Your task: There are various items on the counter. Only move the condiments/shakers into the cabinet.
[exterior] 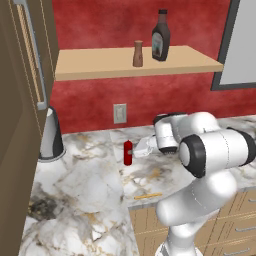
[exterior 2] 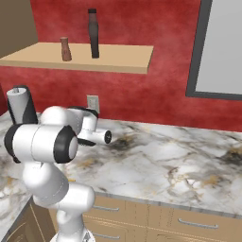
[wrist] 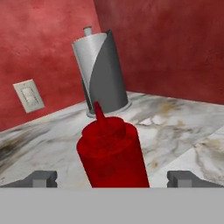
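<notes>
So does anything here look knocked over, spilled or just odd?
Nothing is spilled or tipped. The red bottle stands upright on the counter between the open fingers, and the sauce bottle and shaker stand upright on the shelf. Only a thin orange stick lies loose near the counter's front edge.

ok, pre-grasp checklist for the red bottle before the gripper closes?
1. Gripper open: ok, the fingertips stand wide apart.
2. Red bottle between the fingertips: ok in the hand view, one tip on each side of it.
3. Bottle upright on the counter: ok.
4. Fingers touching the bottle: no.
5. Room on the cabinet shelf: ok, bare board beside the tan shaker and the brown sauce bottle already there.
6. Non-condiments left alone: ok, the paper towel holder and the orange stick are on the counter.
</notes>
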### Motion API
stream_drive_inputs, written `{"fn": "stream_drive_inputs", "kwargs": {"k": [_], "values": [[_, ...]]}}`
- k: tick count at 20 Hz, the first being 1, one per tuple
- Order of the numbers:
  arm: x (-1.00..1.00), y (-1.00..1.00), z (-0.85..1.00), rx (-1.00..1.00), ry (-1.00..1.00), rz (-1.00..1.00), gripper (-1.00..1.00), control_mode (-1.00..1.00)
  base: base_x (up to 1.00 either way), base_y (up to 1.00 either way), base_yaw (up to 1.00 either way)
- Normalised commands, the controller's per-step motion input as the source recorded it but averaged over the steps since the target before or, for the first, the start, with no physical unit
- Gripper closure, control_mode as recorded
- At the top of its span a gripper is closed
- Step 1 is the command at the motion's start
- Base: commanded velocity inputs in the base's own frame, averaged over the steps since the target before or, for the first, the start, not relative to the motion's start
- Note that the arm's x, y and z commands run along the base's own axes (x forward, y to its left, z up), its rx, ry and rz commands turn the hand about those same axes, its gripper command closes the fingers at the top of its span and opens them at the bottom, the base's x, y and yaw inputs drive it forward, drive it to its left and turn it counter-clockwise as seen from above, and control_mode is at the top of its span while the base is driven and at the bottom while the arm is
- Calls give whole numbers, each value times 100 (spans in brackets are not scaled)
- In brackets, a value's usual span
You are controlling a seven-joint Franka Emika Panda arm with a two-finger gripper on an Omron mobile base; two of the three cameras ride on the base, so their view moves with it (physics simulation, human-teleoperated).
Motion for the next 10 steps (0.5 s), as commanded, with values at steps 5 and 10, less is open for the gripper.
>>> {"fn": "stream_drive_inputs", "kwargs": {"k": [5,10], "values": [[19,4,-11,0,0,-3,-100,-100,0,0,0],[20,15,-12,0,0,-3,-100,-100,0,0,0]]}}
